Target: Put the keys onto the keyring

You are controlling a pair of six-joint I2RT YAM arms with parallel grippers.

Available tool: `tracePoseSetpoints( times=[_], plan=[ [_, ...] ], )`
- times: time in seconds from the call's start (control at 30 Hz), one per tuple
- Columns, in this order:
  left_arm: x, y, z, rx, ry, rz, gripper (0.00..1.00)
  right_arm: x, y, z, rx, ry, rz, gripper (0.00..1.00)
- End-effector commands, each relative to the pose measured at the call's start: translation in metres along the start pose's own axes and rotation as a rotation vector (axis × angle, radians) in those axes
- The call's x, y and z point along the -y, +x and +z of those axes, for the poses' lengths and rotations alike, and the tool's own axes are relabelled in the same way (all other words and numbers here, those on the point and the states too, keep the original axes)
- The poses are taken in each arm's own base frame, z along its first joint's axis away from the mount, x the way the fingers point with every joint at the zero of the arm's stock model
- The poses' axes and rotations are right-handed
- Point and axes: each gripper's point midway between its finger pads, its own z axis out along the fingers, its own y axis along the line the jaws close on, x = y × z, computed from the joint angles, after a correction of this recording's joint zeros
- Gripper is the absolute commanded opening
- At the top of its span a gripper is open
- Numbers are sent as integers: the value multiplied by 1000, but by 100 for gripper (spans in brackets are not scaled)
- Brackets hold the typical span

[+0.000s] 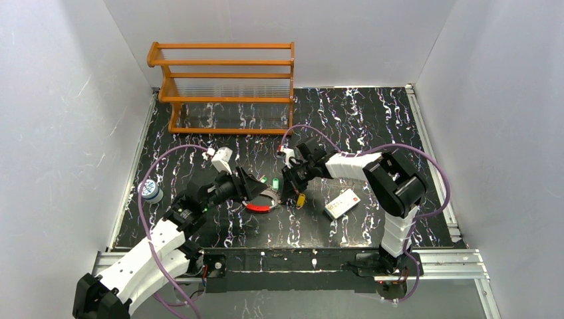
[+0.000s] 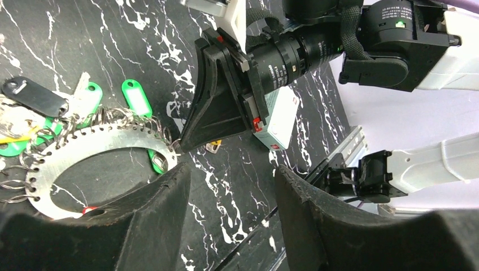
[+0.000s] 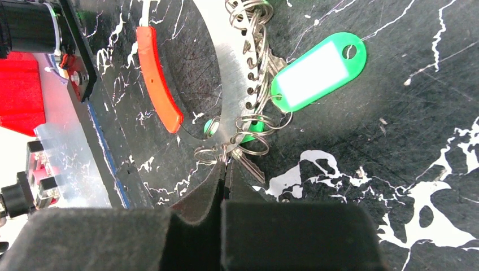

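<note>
The keyring (image 2: 85,140) is a flat white oval plate with a red section (image 3: 158,84), lying on the black mat (image 1: 219,226). Small split rings, green-tagged keys (image 3: 316,66) and a black tag (image 2: 33,96) hang on its rim. My right gripper (image 3: 226,165) is shut, its tips pinching a small split ring at the plate's edge beside a silver key (image 3: 248,165). It also shows in the left wrist view (image 2: 182,144). My left gripper (image 2: 231,189) is open and empty, well above the plate's near end. A yellow-headed key (image 1: 301,199) lies loose just right of the right gripper.
A white box with a red mark (image 1: 342,203) lies to the right of the grippers. A wooden rack (image 1: 226,86) stands at the back. A small blue-and-white round object (image 1: 151,191) sits at the mat's left edge. Purple cables (image 1: 166,159) arc over both arms.
</note>
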Motion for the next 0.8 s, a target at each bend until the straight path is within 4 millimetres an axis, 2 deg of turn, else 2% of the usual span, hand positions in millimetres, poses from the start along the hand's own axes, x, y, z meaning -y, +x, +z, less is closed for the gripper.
tracePoseSetpoints(
  times=[0.0,0.2,0.57,0.7,0.77],
  plan=[
    [6,-15,-7,8,-28,89,54,-17,-19,-18,48,-12,-86,1],
    [5,-23,-13,-29,-65,238,55,-42,-44,-45,99,7,-176,1],
    [38,-44,-27,11,60,473,58,-84,-119,-113,329,179,-394,1],
    [49,-49,-36,55,121,571,58,-107,-135,-135,454,173,-539,1],
    [52,-49,-39,69,145,615,58,-119,-134,-141,497,145,-620,1]
  ],
)
